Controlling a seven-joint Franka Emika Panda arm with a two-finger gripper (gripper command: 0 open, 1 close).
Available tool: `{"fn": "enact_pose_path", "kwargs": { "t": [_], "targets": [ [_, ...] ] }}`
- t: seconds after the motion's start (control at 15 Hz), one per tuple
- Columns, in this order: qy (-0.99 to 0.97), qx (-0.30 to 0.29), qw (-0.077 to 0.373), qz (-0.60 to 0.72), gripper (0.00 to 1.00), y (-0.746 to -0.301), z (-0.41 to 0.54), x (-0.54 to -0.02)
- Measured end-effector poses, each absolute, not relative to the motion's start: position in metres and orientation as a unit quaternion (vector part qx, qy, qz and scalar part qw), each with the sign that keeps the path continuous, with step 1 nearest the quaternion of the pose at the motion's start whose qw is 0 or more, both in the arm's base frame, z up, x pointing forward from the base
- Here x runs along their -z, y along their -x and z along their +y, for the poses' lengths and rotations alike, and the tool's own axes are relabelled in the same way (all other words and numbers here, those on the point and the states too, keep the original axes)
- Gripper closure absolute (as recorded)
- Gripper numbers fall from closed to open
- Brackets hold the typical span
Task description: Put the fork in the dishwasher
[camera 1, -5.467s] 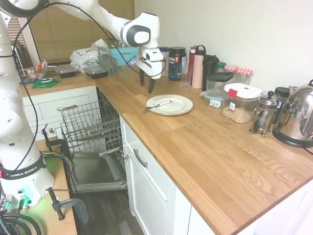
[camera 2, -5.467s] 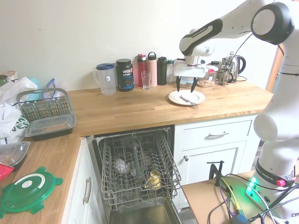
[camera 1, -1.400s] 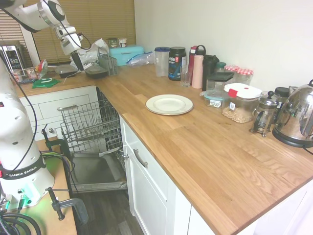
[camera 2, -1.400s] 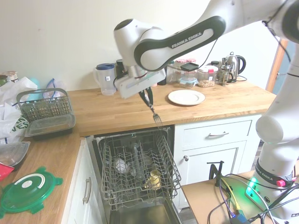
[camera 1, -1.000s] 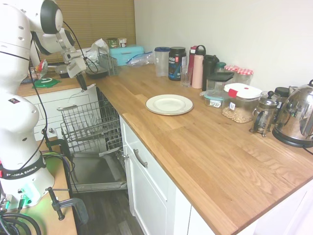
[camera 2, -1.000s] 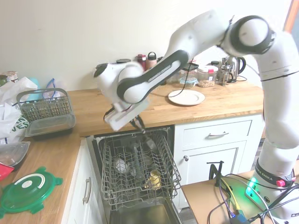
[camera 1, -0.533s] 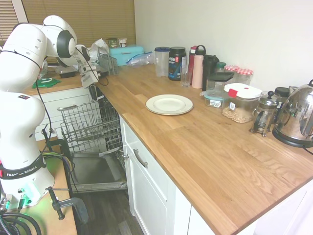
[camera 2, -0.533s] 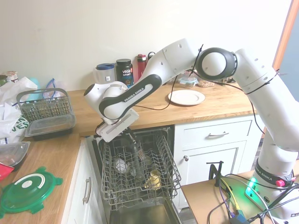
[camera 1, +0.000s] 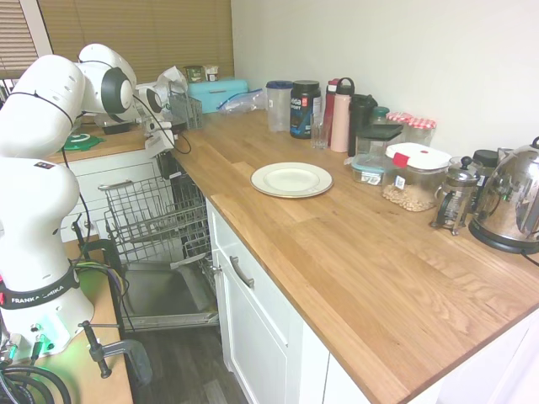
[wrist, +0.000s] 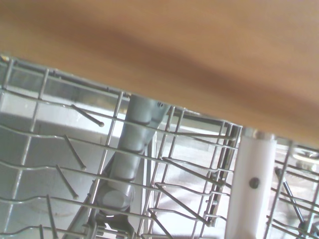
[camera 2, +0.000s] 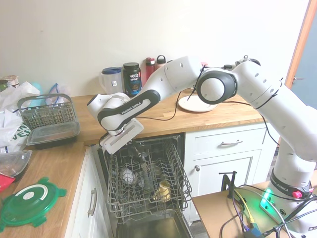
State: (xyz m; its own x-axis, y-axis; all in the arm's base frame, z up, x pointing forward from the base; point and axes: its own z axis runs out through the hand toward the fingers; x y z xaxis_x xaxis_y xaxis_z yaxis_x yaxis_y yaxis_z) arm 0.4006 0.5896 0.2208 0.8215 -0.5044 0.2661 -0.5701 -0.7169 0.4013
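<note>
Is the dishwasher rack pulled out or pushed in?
Pulled out: the rack extends past the counter edge over the lowered door.

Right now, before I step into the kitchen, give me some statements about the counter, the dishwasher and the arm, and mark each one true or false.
1. The white plate on the counter has no fork on it. True.
2. The dishwasher is shut. False: its door is dropped open and the wire rack is pulled out.
3. The end effector hangs above the plate. False: it is down at the rack, just below the counter edge.
4. A green lid lies on the wooden counter. True.
5. The steel kettle stands inside the rack. False: it stands on the counter, near the wall.
</note>
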Motion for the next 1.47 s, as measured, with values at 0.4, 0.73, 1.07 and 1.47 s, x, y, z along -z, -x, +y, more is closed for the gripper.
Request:
{"fn": "enact_pose_path", "kwargs": {
  "t": [0.4,0.73,1.07,1.47],
  "targets": [
    [-0.926,-0.051,0.239,-0.289,0.0,-0.415,0.587,-0.212],
    [-0.924,-0.057,0.251,-0.283,0.0,-0.411,0.588,-0.213],
    [-0.923,-0.058,0.259,-0.278,0.0,-0.407,0.588,-0.214],
    [-0.932,-0.091,0.228,-0.268,0.0,-0.375,0.605,-0.239]
  ]
}}
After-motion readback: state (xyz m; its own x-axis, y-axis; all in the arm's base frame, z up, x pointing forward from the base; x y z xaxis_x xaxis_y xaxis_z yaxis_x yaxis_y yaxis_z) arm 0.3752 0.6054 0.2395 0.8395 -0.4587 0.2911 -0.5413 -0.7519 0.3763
